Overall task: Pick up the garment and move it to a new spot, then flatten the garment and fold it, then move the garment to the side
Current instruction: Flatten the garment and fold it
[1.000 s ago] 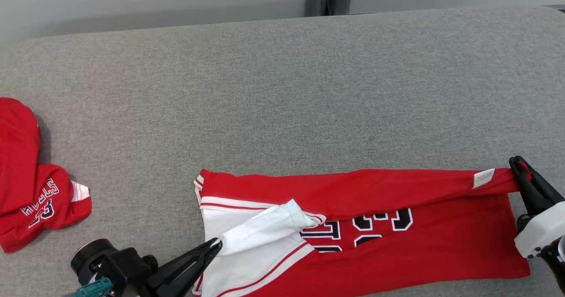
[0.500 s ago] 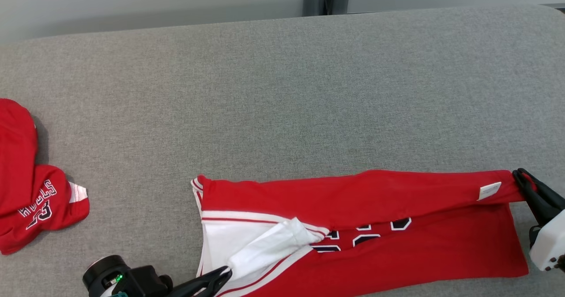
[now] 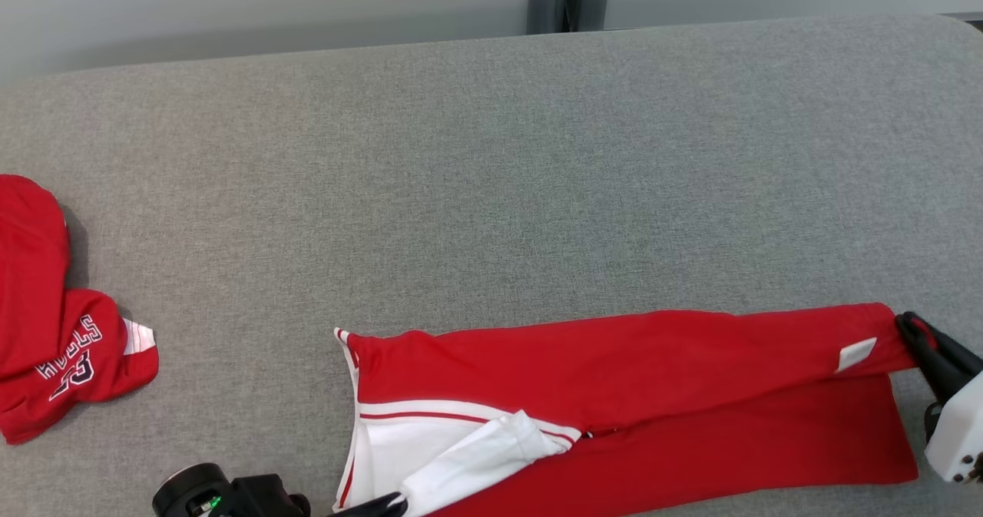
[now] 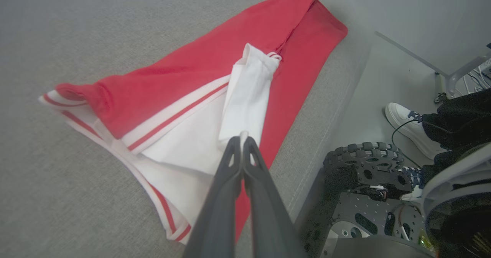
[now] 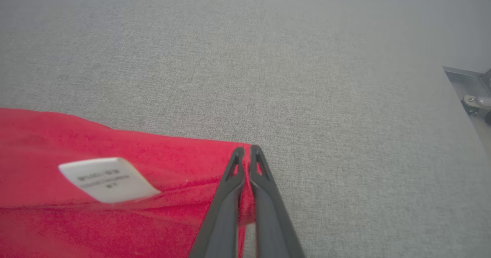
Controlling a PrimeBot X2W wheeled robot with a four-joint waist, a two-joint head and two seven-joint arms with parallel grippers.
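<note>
Both clamped on garment (image 3: 614, 363): left gripper (image 4: 242, 138), right gripper (image 5: 245, 148); left wrist view catches a shoe (image 4: 401, 118)

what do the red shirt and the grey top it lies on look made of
The shirt: thin, soft knit fabric, matte, likely polyester or cotton; it folds and sags limply. The grey top: woven, felt-like cloth cover, matte; a fine speckled weave shows.

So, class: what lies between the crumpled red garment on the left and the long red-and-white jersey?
In the head view, just bare grey fabric surface; the crumpled red garment and the red-and-white jersey lie apart.
</note>
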